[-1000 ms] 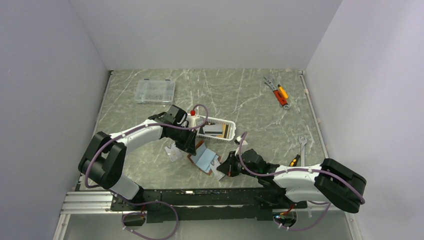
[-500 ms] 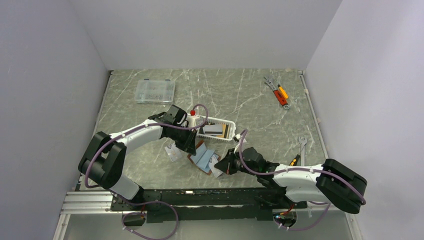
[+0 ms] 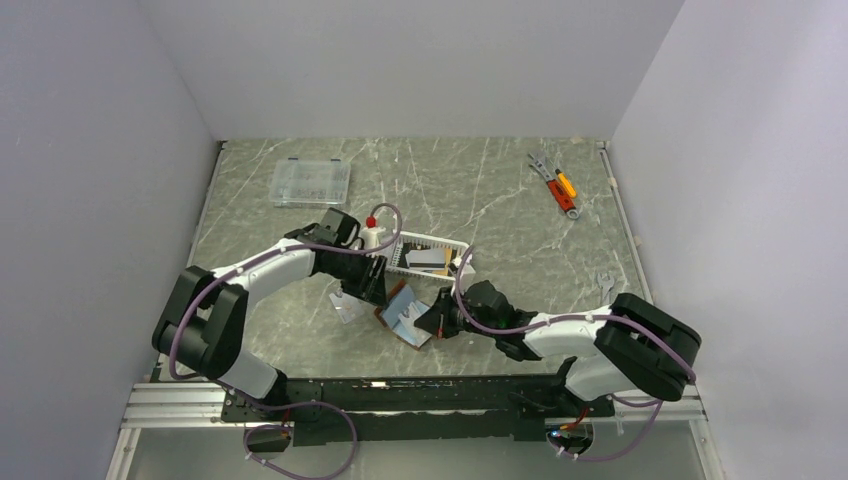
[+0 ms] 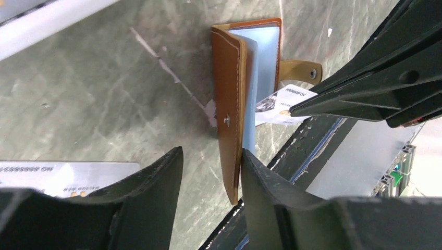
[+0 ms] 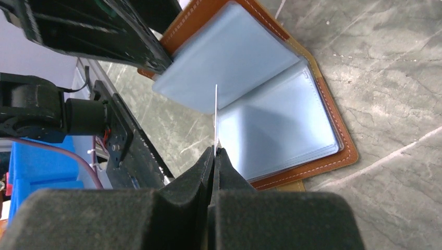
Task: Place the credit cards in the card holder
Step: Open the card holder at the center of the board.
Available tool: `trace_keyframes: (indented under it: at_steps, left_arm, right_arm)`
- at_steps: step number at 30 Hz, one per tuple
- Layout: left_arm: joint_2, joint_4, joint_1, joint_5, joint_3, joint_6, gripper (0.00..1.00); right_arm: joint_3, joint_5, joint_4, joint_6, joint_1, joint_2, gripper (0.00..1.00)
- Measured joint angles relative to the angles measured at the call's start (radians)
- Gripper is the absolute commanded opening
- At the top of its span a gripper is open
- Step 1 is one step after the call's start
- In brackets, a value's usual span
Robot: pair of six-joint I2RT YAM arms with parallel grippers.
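Worktop [image 3: 480, 200] of grey-green marbled stone seen from above, with both arms meeting near its front edge over the card holder [image 3: 405, 312]. This is a small brown leather wallet lying open with its pale blue pockets showing.

My left fingers [image 4: 271, 208] are spread partway. The holder's raised brown cover stands in the gap between them, against one finger and clear of the other, so nothing is clamped.

My right fingers [image 5: 215, 161] are pressed together, pinching a white card [image 4: 284, 103] by one end. From the right wrist it shows as a thin upright line over the fold between the two blue pages. I cannot tell whether its tip is inside a pocket.

A second grey-white card [image 4: 62, 171] lies flat on the worktop beside the left fingers. Just behind the holder sits a white slotted basket [image 3: 405, 262] with more cards [image 3: 428, 258] in it. A clear compartment box [image 3: 310, 182] lies far back on the left, and hand tools [image 3: 555, 187] far back on the right.
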Motion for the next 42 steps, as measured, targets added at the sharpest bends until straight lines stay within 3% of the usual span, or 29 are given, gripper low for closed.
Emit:
trace_keyframes:
  at_steps: [8,14,18,23,25,32,42]
  left_arm:
    - [-0.013,0.0,0.064,0.044,-0.007,0.0,0.56]
    - [-0.013,0.0,0.064,0.059,-0.007,0.0,0.51]
    - [-0.013,0.0,0.064,0.037,-0.007,0.005,0.41]
    - [-0.013,0.003,0.058,-0.031,-0.012,0.013,0.17]
    - [-0.013,0.014,0.05,-0.05,-0.026,0.013,0.14]
    - [-0.013,0.075,0.03,-0.04,-0.111,-0.026,0.22]
    - [-0.015,0.169,0.03,0.109,-0.216,-0.085,0.46]
  right_arm:
    - [0.024,-0.032,0.014,-0.004,-0.01,0.061,0.0]
    - [0.044,-0.048,0.035,-0.004,-0.014,0.106,0.0]
    - [0.051,-0.06,0.04,-0.004,-0.014,0.128,0.0]
    - [0.072,-0.062,0.033,-0.005,-0.014,0.136,0.0]
    - [0.079,-0.062,0.025,-0.006,-0.014,0.135,0.0]
    - [0.079,-0.062,-0.032,-0.008,-0.014,0.111,0.0]
    - [0.073,-0.091,-0.092,-0.015,-0.041,0.107,0.0]
